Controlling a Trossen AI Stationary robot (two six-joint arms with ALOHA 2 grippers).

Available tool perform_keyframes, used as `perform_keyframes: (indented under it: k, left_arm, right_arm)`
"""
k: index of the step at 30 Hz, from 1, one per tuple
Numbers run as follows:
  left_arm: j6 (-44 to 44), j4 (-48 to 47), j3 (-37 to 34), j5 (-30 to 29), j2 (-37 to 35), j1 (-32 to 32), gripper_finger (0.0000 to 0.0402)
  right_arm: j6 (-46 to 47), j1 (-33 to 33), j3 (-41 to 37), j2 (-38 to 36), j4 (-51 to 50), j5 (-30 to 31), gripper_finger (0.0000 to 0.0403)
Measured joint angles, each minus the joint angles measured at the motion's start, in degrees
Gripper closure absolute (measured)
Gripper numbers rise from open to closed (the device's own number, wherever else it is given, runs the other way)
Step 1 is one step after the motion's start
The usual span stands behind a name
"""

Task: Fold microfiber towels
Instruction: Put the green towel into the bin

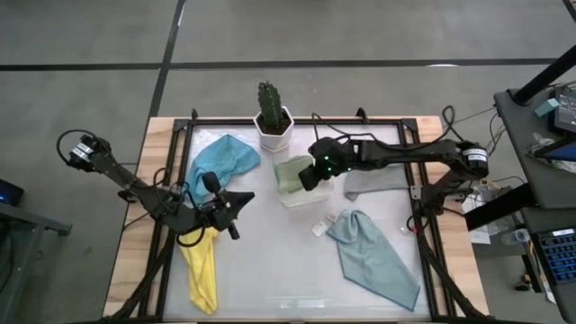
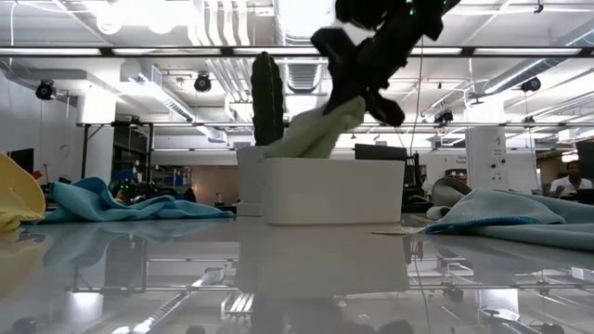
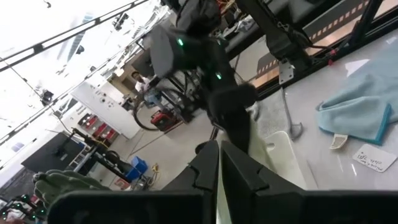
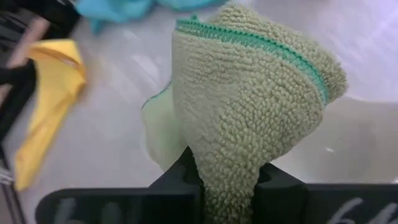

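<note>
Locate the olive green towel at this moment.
In the high view, the olive green towel sits mid-table in the white tray, pinched by the right gripper, just in front of the potted cactus.

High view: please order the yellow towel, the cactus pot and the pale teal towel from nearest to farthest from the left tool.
From the left tool:
1. Yellow towel, just beside and below it.
2. Cactus pot, at the far edge.
3. Pale teal towel, on the right side.

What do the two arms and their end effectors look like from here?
Both arms are dark, jointed links with black cables along them. The right arm shows small green lights near its wrist. The left end effector and right end effector each have two dark, blocky fingers.
</note>
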Motion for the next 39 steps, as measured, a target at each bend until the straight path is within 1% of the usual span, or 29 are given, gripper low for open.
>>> perform_keyframes:
  k: [6, 13, 22, 25, 31, 35, 39]
  left_arm:
    - [0.0, -0.1, 0.0, 0.0, 0.0, 0.0, 0.0398]
    - [0.0, -0.1, 0.0, 0.0, 0.0, 0.0, 0.0398]
    - [0.4, 0.0, 0.0, 0.0, 0.0, 0.1, 0.0398]
    - [0.4, 0.0, 0.0, 0.0, 0.0, 0.1, 0.0398]
    - [0.4, 0.0, 0.0, 0.0, 0.0, 0.1, 0.0398]
    - [0.4, 0.0, 0.0, 0.0, 0.0, 0.1, 0.0398]
    - [0.4, 0.0, 0.0, 0.0, 0.0, 0.1, 0.0398]
  right_arm:
    - [1.2, -0.2, -0.4, 4.2, 2.8, -3.8, 0.0378]
    - [0.4, -0.8, -0.5, 8.2, 2.1, -4.0, 0.0378]
    - [-1.5, -1.7, -0.5, 9.1, -0.6, -3.4, 0.0373]
    - [-2.0, -1.7, -0.5, 9.1, -0.8, -1.7, 0.0351]
    - [-2.0, -1.9, -0.5, 9.0, -2.2, -1.4, 0.0271]
    - [-2.7, -2.8, 0.4, 8.4, -6.7, -1.4, 0.0226]
    - [-4.2, -3.7, 2.7, 8.2, -11.5, -1.3, 0.0199]
